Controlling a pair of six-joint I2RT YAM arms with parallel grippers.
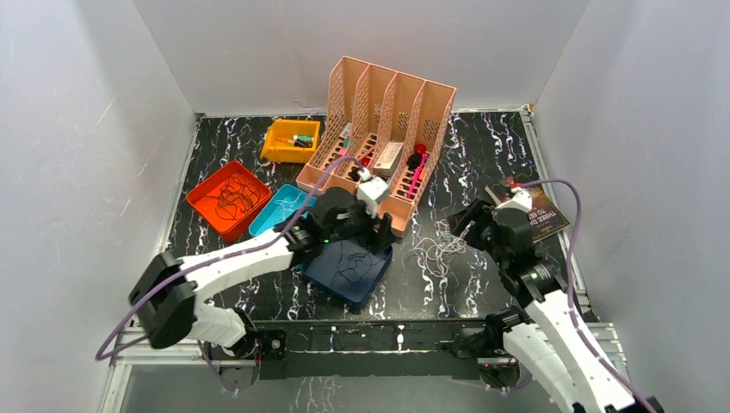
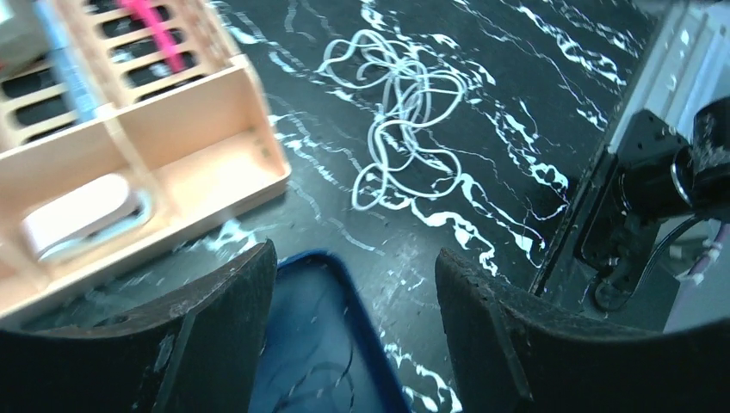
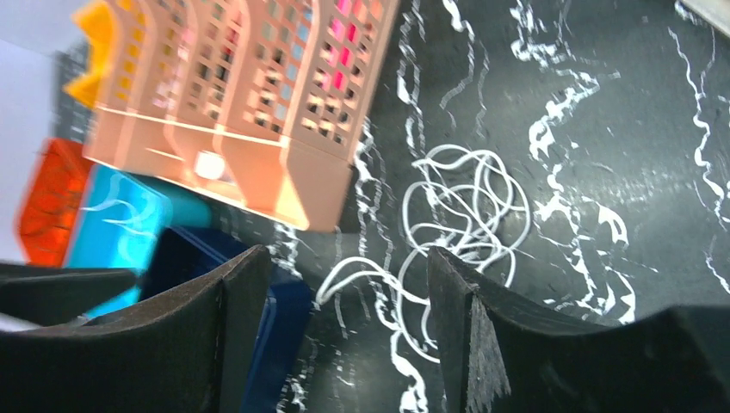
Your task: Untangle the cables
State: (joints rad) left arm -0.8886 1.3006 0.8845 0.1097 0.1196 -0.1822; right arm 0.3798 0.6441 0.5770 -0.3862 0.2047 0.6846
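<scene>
In the top view, the white cables [image 1: 437, 249] lie as one loose tangle on the table [image 1: 482, 155], at three o'clock from the navy tray [image 1: 376, 277], which holds some dark cables [image 1: 349, 262]. The left gripper [image 1: 366, 225] hangs over that tray, and the right gripper [image 1: 460, 225] stands at one o'clock of the tangle.

In the left wrist view, the fingers are wide apart and hold nothing. The tangle is at twelve o'clock and the pink organizer [image 2: 172, 155] at ten o'clock. We judge these wires very light, soft and springy, so we would pinch one outer loop, not the knotted middle.

In the right wrist view, the jaws are also apart and empty, with the tangle just beyond them at one o'clock. The table is free toward three o'clock. At nine to eleven o'clock the organizer corner and the tray edge are close, so we would pull away from them.
</scene>
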